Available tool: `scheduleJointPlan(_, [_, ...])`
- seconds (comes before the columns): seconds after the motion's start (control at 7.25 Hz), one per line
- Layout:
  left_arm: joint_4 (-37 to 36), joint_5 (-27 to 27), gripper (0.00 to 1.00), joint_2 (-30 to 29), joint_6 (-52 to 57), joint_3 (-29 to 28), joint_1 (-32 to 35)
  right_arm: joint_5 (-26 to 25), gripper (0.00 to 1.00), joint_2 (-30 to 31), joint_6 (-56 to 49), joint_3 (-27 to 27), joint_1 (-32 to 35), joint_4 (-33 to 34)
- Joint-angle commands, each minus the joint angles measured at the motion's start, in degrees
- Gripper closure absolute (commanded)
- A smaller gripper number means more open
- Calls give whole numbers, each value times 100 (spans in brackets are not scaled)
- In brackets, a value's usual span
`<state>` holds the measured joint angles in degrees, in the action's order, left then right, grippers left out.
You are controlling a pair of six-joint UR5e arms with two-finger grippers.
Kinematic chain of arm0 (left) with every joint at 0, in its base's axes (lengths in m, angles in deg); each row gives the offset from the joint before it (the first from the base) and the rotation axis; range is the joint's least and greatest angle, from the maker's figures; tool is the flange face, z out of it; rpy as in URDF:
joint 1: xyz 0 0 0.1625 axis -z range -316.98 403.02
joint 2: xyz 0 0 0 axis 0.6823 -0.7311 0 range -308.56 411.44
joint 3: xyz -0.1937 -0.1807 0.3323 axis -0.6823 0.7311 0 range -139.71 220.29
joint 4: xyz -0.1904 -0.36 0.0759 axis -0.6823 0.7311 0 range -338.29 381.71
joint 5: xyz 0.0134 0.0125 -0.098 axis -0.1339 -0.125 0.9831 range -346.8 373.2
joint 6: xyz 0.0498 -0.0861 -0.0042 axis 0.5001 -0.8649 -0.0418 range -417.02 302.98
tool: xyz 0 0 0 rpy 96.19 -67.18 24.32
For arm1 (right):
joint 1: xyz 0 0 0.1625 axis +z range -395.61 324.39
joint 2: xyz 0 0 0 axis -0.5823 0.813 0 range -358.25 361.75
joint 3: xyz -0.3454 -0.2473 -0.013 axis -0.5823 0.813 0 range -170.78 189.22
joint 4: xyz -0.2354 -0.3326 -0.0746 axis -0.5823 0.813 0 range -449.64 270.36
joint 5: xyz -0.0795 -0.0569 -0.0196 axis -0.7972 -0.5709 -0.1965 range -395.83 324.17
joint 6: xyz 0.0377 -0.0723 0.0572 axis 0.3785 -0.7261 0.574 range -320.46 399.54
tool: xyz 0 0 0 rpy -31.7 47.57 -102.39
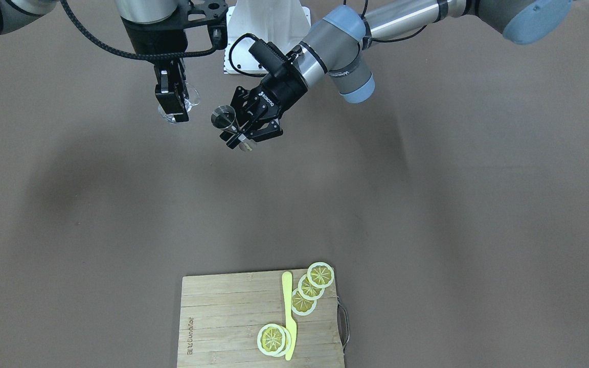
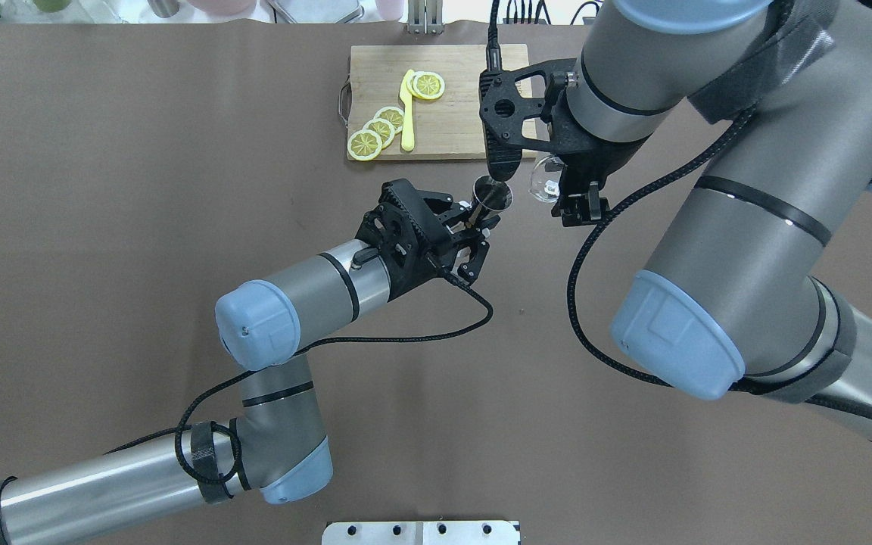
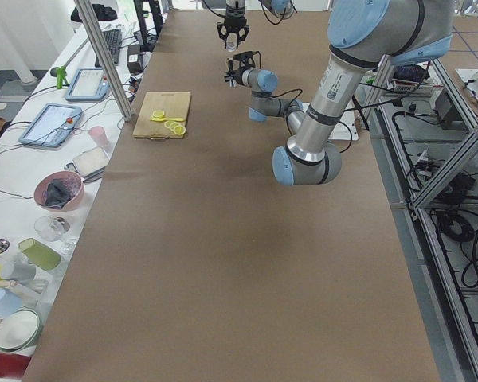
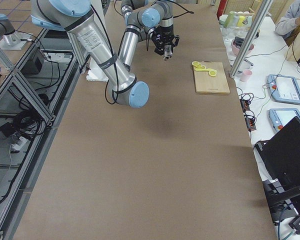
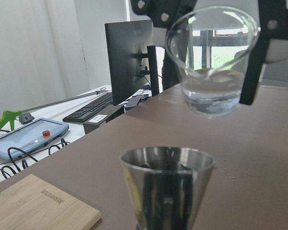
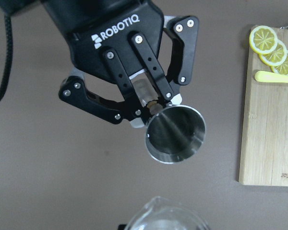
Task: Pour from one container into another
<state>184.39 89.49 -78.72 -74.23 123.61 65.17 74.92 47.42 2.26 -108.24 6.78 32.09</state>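
Holding the jigger (image 2: 493, 192) pinched at its narrow waist in the left pincer (image 2: 474, 221), I have it aloft over the bench (image 2: 103, 227), mouth roughly up. The glass (image 2: 540, 182) hangs just beside it at its 3 o'clock in the overhead view, clamped in the right pincer (image 1: 174, 108), and seems to sit higher. I judge the glass's lip must first come over the jigger's mouth. Then I should roll the wrist slowly to avoid a splash.
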Motion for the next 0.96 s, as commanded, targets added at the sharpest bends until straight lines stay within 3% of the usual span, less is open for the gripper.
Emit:
scheduleJointPlan(0.0, [0,0,100,0,-1,0,0,-281,100,-146,-236,4,-99,359])
scheduleJointPlan(0.83, [35,0,100,0,-10,35,0,-519,100,-603,-289,205,-161,896])
